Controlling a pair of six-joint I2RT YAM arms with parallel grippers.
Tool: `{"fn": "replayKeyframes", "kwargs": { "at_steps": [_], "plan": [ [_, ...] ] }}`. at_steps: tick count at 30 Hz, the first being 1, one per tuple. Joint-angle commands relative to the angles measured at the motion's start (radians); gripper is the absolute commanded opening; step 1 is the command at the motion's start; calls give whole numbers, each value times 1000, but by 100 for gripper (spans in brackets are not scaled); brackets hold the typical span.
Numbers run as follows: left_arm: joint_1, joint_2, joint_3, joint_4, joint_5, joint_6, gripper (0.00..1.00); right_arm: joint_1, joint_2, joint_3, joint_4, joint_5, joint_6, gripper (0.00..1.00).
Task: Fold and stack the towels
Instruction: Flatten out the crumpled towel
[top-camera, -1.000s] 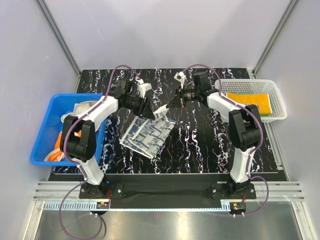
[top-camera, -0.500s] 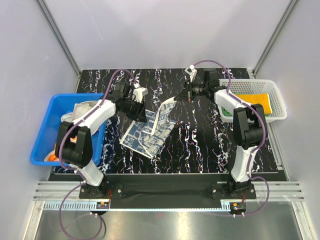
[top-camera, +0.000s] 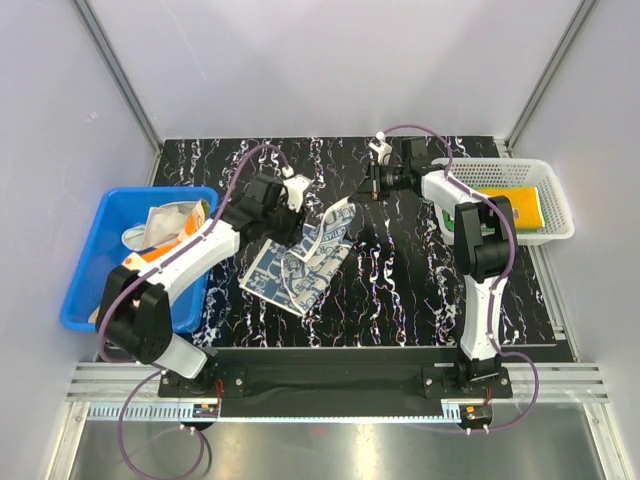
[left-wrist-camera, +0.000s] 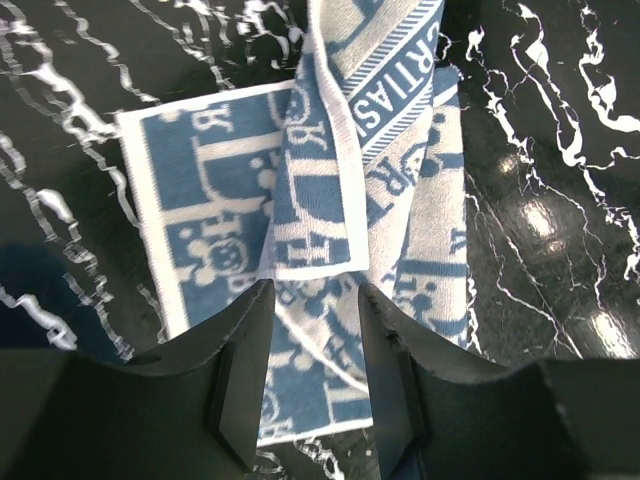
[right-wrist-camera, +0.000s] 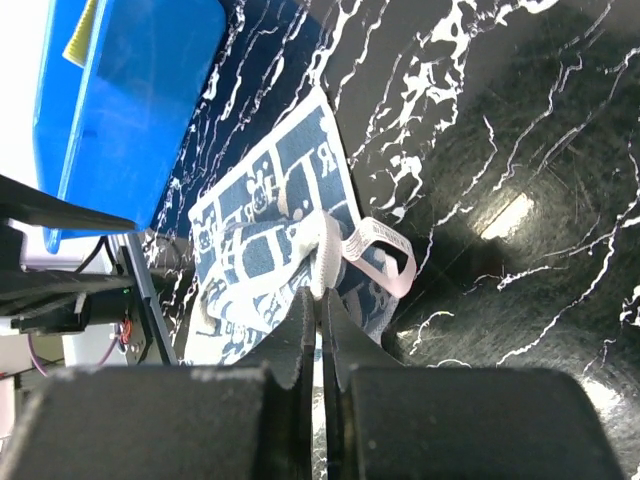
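Note:
A white towel with navy pattern (top-camera: 293, 268) lies partly spread on the black marbled table (top-camera: 400, 270), its far right corner lifted and twisted. My right gripper (top-camera: 368, 192) is shut on that corner's edge (right-wrist-camera: 322, 262), beside a pale label loop (right-wrist-camera: 385, 258). My left gripper (top-camera: 297, 222) is open and hovers just over the towel's far side; the towel (left-wrist-camera: 230, 210) shows between its fingers (left-wrist-camera: 240, 375) and a folded flap (left-wrist-camera: 315, 200) hangs ahead of them. An orange-yellow towel (top-camera: 512, 206) lies in the white mesh basket (top-camera: 548, 234).
A blue plastic bin (top-camera: 88, 270) stands at the left table edge, holding a whitish-beige cloth (top-camera: 158, 222) and an orange one (top-camera: 190, 226). It also shows in the right wrist view (right-wrist-camera: 130, 90). Grey walls close in the back and sides.
My right gripper has pulled the towel's corner toward the far right. My left gripper has turned in place, over the towel's far edge.

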Motion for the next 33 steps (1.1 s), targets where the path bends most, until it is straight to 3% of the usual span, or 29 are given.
{"fn": "replayKeyframes", "kwargs": {
  "at_steps": [1, 13, 18, 22, 25, 33],
  "plan": [
    [-36, 54, -4, 129, -55, -1, 44, -5, 10, 44, -25, 8, 19, 0],
    [-122, 232, 39, 132, -161, 125, 48, -3, 30, 62, -45, -7, 8, 0],
    [-148, 276, 33, 133, -269, 151, 57, -3, 42, 71, -45, -13, 14, 0],
    [-151, 304, 31, 170, -318, 143, 53, -3, 52, 73, -42, -16, 16, 0],
    [-151, 314, 37, 178, -335, 142, 43, -5, 56, 77, -54, -13, 8, 0],
    [-151, 317, 39, 187, -425, 159, 38, -5, 65, 88, -64, -10, 0, 0]
  ]
}}
